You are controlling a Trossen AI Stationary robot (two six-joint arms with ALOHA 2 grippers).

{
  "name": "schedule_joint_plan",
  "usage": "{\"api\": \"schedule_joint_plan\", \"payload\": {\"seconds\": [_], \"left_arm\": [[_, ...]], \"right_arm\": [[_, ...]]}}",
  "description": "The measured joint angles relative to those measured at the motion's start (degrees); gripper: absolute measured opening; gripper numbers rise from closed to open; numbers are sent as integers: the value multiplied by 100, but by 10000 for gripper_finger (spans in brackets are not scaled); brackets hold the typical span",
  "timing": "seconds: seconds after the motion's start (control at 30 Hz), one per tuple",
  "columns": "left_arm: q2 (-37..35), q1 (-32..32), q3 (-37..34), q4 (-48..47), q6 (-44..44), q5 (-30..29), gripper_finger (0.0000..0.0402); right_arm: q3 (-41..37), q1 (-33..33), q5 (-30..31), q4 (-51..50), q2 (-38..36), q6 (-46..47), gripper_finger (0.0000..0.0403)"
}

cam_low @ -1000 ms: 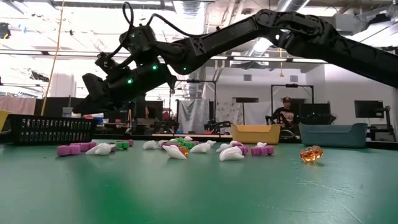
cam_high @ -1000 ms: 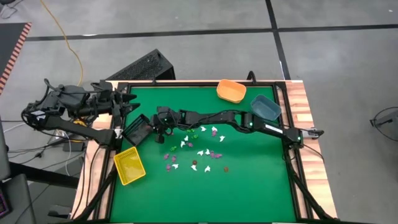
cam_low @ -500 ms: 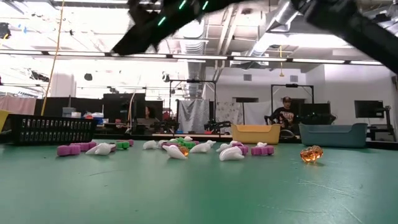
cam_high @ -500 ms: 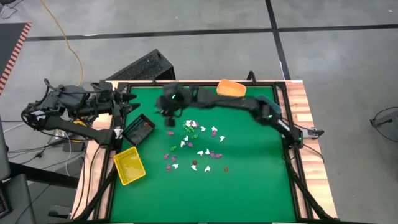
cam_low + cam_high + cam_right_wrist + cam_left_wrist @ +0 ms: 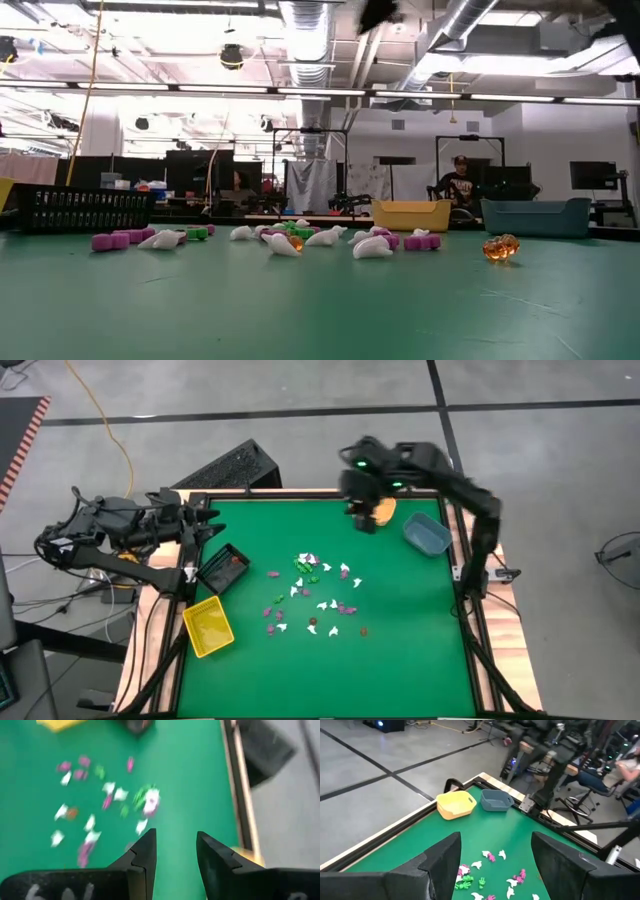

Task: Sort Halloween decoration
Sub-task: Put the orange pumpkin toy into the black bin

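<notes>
The Halloween decoration [image 5: 315, 592] is a scatter of tiny white, purple, green and reddish-brown trinkets lying on the green mat mid-table; it also shows in the low view [image 5: 300, 238] and, blurred, in the right wrist view [image 5: 110, 800]. My right gripper [image 5: 363, 515] hangs high above the far edge, over the orange bin [image 5: 384, 510]. Its fingers are open [image 5: 174, 852] and hold nothing. My left gripper [image 5: 207, 525] waits open at the table's far left corner [image 5: 495, 865], pointing across the mat.
A black bin [image 5: 222, 567] and a yellow bin [image 5: 208, 627] sit on the mat's left side. A blue bin [image 5: 427, 533] stands at the far right beside the orange one. A raised frame [image 5: 470, 610] rims the mat. A person [image 5: 460, 185] sits far behind the table.
My right gripper has left the black bin on the left side, risen steeply to the top edge of the low view, and swung toward the table's far right, ending above the orange bin. The trinkets and bins have stayed where they were.
</notes>
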Motion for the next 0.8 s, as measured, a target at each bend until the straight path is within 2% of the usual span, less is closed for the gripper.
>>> {"api": "schedule_joint_plan", "payload": {"seconds": [0.07, 0.17, 0.27, 0.43, 0.67, 0.8], "left_arm": [[12, 0, 0, 0, -14, -96, 231], [15, 1, 0, -2, -47, -172, 231], [63, 1, 0, -2, -159, -287, 231], [148, 1, 0, -7, -197, -450, 231], [335, 0, 0, -9, -364, -560, 231], [486, 0, 0, -7, -495, -555, 231]], "right_arm": [[-17, -86, -3, -455, -337, 225, 132], [-461, -135, -8, -342, -1176, 595, 132], [-908, -108, 413, -409, -2051, 656, 132], [-2058, -29, 836, -106, -3587, 1533, 132], [-4158, 250, 825, -56, -5227, 3202, 132], [-5642, 640, 687, 747, -5898, 3783, 132]]}}
